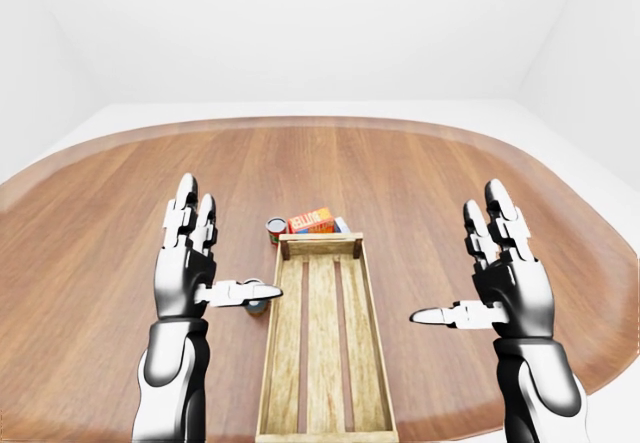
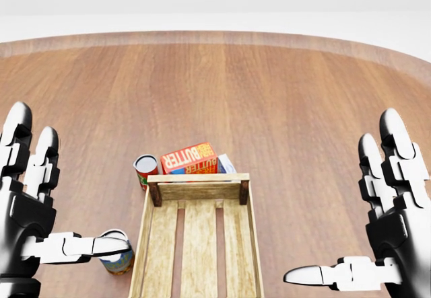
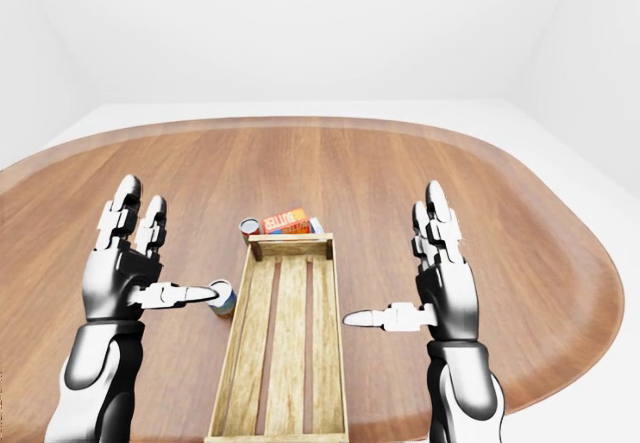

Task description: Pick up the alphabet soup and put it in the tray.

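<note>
**Pre-grasp stage: soup not yet held, tray unloaded**

Found left hand [image 1: 185, 263] released: fingers extended upward, thumb levelled toward the tray [image 2: 144, 244]. Found right hand [image 1: 510, 278] likewise released, raised on the far side of the tray, thumb turned inward, holding nothing.

Located a can with a blue and yellow label on the surface [image 2: 269, 96], upright, just beside the tray's left wall. Judged this to be the alphabet soup can [image 2: 120, 261], though label text could not be read. Noted left thumb tip overlapping the can's top in the head view; could not confirm contact or mere overlap.

Recorded a second can [image 2: 145, 169], red-labelled, upright beyond the tray's top end, next to a butter box [image 2: 190, 158] and a small pale box [image 2: 227, 165]. Saw nothing inside the tray.

Assessed step in hand as approach and alignment for the grasp; pick-up not begun.

Next move, as judged: lower left hand, bring fingers and thumb round the can's sides, close firmly, lift clear of the tray wall, carry rightward and set down between the slatted walls. Flagged proximity of the wall as a risk for finger clearance and of tipping the can.
</note>
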